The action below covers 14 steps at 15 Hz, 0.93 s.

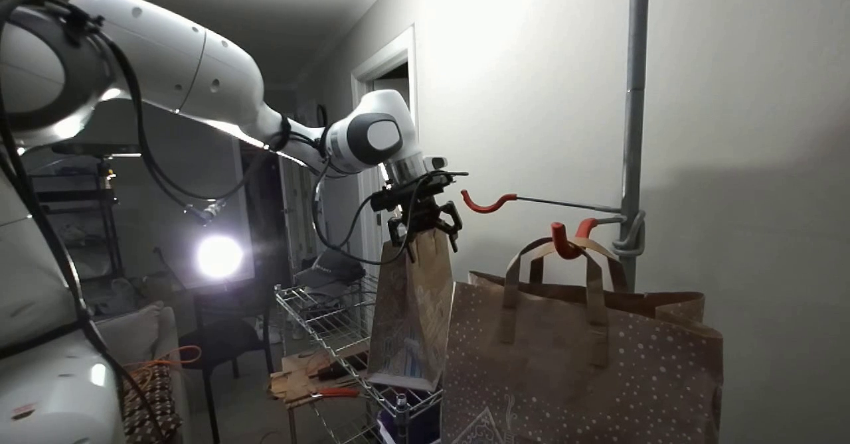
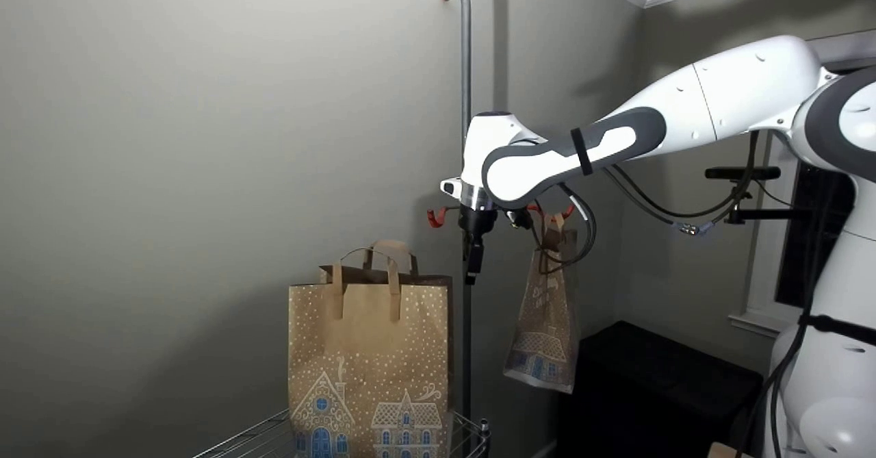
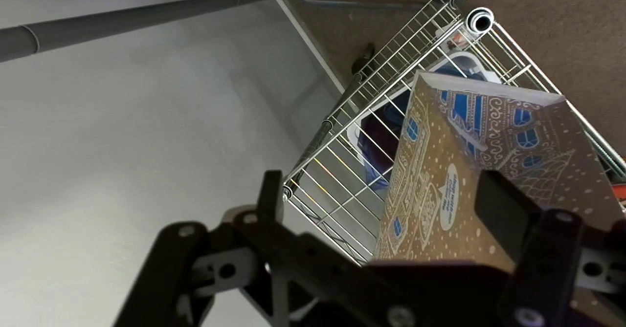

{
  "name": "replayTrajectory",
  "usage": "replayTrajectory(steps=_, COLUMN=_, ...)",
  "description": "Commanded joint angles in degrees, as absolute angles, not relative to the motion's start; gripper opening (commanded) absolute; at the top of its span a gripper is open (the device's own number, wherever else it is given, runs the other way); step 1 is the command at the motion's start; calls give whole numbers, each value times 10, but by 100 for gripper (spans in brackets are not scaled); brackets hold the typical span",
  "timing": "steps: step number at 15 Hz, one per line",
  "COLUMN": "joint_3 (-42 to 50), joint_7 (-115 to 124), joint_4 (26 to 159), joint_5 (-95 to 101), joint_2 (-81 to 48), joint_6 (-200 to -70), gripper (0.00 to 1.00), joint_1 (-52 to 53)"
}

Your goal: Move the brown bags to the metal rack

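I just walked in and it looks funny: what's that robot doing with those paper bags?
The robot arm has a moving job. One brown bag stands on the metal rack, where both are meant to go. The other brown bag hangs from a red hook on the grey pole. Right now the open gripper is near the bag on the rack and holds nothing.

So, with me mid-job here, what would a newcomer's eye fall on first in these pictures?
Probably the dazzling round light, left of centre in an exterior view's background. Next, likely the hanging brown bag on a red hook of the grey pole, and the standing brown bag on the metal rack. Then perhaps the open end effector, holding nothing, at the white arm's tip.
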<state>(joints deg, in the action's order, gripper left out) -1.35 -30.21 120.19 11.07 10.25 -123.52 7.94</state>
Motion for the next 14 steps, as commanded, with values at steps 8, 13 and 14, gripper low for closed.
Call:
replayTrajectory(steps=8, joint_3=-19, joint_7=-276, joint_4=1313, joint_5=134, joint_2=72, joint_6=-1429, gripper=100, joint_1=66)
replayTrajectory(steps=13, joint_3=-21, joint_7=-139, joint_4=1377, joint_5=294, joint_2=32, joint_6=-1594, gripper=100, joint_1=28)
replayTrajectory(steps=14, joint_3=-19, joint_7=-104, joint_4=1382, joint_5=330, joint_2=25, joint_6=-1611, gripper=100, joint_1=21)
